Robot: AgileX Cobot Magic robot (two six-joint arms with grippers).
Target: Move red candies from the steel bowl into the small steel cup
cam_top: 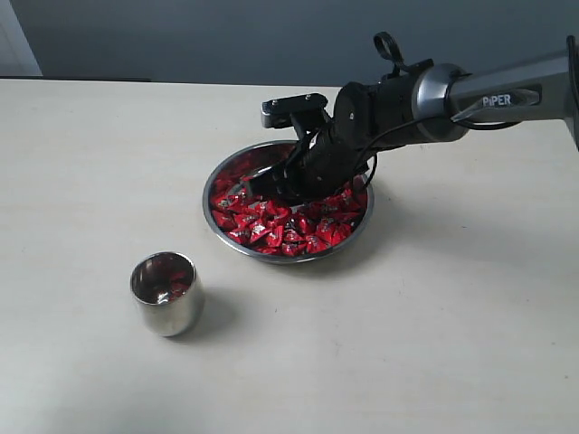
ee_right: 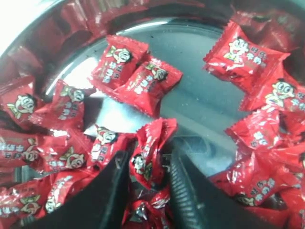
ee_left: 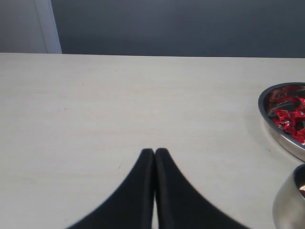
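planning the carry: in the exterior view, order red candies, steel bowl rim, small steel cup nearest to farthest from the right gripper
1. red candies: right gripper sits among them, mid-bowl
2. steel bowl rim: rings the candies
3. small steel cup: lower left of view, apart

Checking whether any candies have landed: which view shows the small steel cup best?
The exterior view: the small steel cup stands whole and upright, its mouth open to the camera, red showing inside. The left wrist view catches only a cropped part of its wall. The right wrist view misses it.
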